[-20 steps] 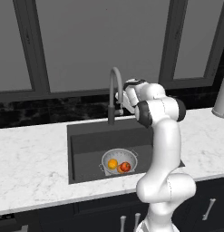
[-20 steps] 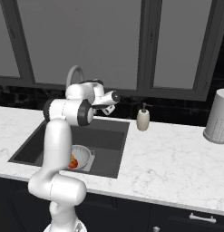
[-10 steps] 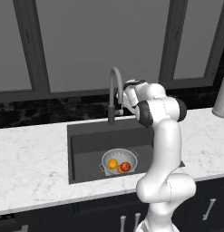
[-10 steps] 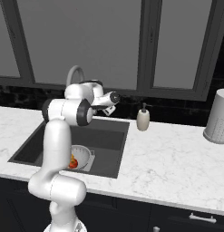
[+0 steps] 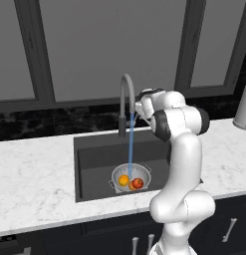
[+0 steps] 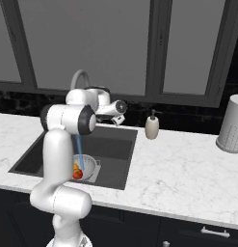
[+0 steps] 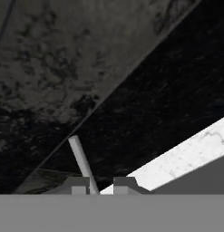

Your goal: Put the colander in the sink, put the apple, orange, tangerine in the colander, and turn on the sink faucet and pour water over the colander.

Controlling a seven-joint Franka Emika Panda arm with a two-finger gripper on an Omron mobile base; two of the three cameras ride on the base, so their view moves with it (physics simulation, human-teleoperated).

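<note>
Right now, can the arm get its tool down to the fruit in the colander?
Probably yes. The colander sits uncovered in the sink, its fruit open from above. The tool, open by the faucet lever close by, has nothing to let go of first; only the water crosses the path.

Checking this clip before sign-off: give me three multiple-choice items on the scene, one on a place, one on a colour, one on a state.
1. Where does the colander sit?
A. on the counter
B. in the sink
C. on the windowsill

2. What colour is the water stream?
A. blue
B. green
C. white

3. What is the sink faucet doing?
A. off
B. running onto the counter
C. running into the colander

Answers:
1 B, the bowl rests on the dark basin floor.
2 A, a thin blue line drops from the spout.
3 C, the stream ends among the fruit in the bowl.
</note>
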